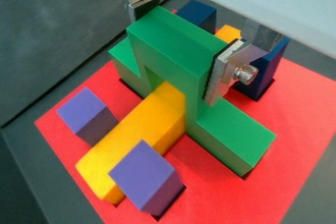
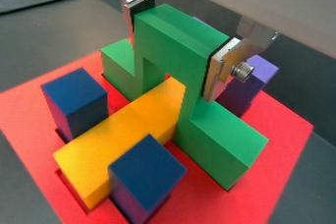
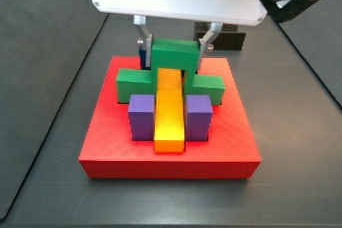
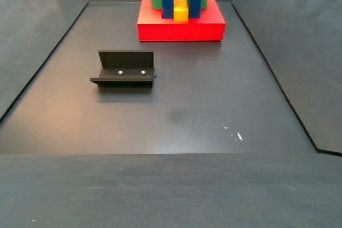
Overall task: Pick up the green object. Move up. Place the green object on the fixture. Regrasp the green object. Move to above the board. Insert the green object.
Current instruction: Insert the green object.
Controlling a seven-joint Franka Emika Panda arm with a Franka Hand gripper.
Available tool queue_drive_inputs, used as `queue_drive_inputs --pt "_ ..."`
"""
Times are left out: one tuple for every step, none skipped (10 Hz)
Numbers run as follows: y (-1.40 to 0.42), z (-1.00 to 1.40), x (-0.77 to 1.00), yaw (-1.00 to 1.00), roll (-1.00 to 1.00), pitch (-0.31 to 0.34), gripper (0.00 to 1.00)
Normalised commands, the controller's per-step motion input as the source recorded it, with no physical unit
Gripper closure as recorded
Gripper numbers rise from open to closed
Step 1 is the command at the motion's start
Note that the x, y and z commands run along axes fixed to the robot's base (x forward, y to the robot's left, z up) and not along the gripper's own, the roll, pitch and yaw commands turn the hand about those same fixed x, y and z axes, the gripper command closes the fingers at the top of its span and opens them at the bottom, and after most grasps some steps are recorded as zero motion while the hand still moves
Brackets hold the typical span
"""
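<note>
We see the pincer (image 1: 174,46) above the large flat red square board (image 3: 107,152), its silver fingers (image 2: 223,69) closed on the raised block of the small bright green blocky piece (image 1: 184,85), which straddles the long yellow bar (image 3: 168,112). We judge the risk is jamming — a slight tilt could catch the piece on the bar, or letting go early could leave it half seated.

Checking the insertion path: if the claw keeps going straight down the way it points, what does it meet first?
Probably the yellow bar: the claw, shut on the green object, hangs over the board, and the green piece straddles that bar. How much gap remains underneath is unclear.
</note>
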Motion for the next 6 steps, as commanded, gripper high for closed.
queue_drive_inputs --pt "-0.07 0.00 0.34 0.00 0.00 0.000 1.00" --pt "-0.07 -0.16 0.15 0.00 0.00 0.000 1.00" --pt "0.00 -0.31 0.00 0.00 0.01 -0.029 1.00" --pt "0.00 -0.43 -0.03 -0.03 0.00 -0.080 1.00" --pt "0.00 -0.64 -0.02 -0.03 0.00 -0.147 1.00" --pt "0.00 -0.75 0.00 -0.02 0.00 -0.170 1.00"
